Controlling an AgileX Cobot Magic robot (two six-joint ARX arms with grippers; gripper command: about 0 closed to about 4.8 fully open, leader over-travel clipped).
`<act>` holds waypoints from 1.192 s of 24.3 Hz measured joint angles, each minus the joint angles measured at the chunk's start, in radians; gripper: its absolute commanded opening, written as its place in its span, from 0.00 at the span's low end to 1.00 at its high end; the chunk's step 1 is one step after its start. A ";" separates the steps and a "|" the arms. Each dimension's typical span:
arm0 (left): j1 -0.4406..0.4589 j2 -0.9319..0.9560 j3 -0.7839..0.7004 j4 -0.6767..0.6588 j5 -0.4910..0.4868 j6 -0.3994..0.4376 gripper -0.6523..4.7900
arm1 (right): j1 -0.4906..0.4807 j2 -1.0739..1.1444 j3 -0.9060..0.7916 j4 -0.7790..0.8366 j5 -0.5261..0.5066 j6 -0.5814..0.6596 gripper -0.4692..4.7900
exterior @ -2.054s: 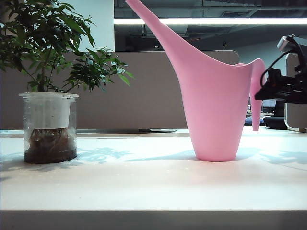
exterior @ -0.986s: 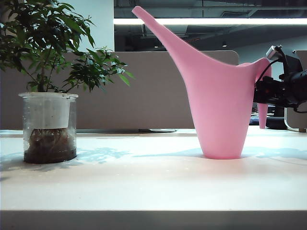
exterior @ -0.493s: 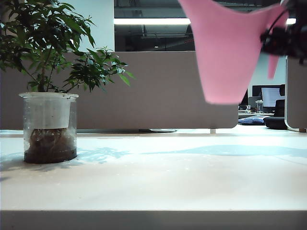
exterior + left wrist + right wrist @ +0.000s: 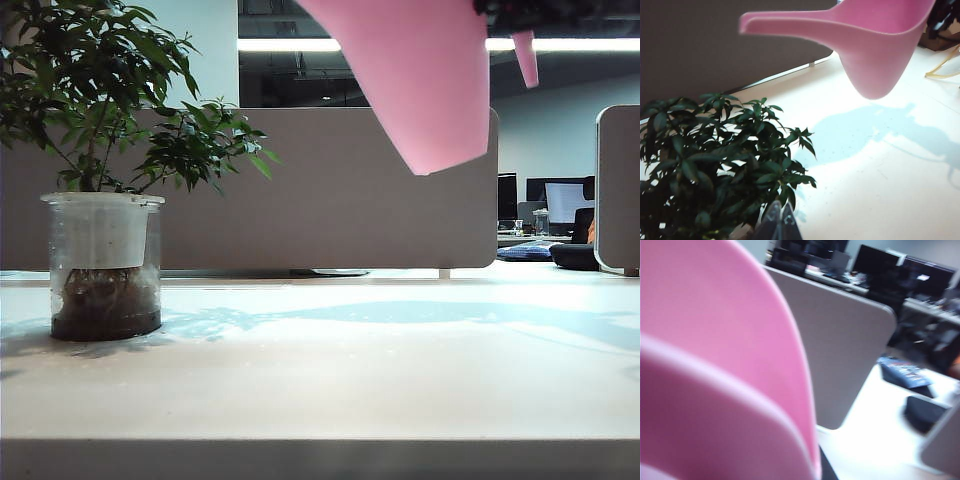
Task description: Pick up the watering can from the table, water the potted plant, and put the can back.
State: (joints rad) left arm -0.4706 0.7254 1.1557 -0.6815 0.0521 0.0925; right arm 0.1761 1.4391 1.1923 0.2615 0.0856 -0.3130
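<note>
One step is complete: your right gripper, closed on the handle, holds the tall pink plastic watering can above the white table's middle, right of the bushy potted plant; left gripper is shut and empty; pouring and replacing remain.

A ceiling light strip glows overhead, the counter carries soft bluish shadows, and the right wrist view is blurred.
</note>
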 measured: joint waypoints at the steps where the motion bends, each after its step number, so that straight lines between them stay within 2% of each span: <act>1: 0.000 0.000 0.000 -0.005 0.000 0.000 0.11 | 0.017 0.000 0.012 -0.006 0.035 -0.028 0.31; 2: 0.000 0.000 0.000 -0.021 0.000 0.000 0.11 | 0.053 0.000 0.030 -0.001 0.094 -0.091 0.31; 4: 0.000 0.000 0.000 -0.032 0.000 0.000 0.11 | 0.084 0.000 0.040 0.011 0.141 -0.166 0.31; 10: 0.000 -0.011 0.000 -0.049 0.003 0.000 0.11 | 0.146 0.000 0.045 0.068 0.206 -0.362 0.31; 16: 0.000 -0.012 0.000 -0.051 0.011 0.000 0.11 | 0.182 0.000 0.045 0.197 0.214 -0.477 0.31; 20: 0.000 -0.013 0.000 -0.056 0.016 0.000 0.11 | 0.193 0.000 0.046 0.202 0.197 -0.570 0.31; 27: 0.000 -0.013 0.000 -0.057 0.017 -0.002 0.11 | 0.204 0.002 0.045 0.222 0.193 -0.654 0.31; 29: 0.000 -0.012 0.000 -0.063 0.017 -0.003 0.11 | 0.209 0.006 0.045 0.257 0.156 -0.689 0.31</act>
State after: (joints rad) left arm -0.4706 0.7132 1.1557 -0.7441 0.0692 0.0898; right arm 0.3847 1.4456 1.2373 0.5190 0.2413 -1.0019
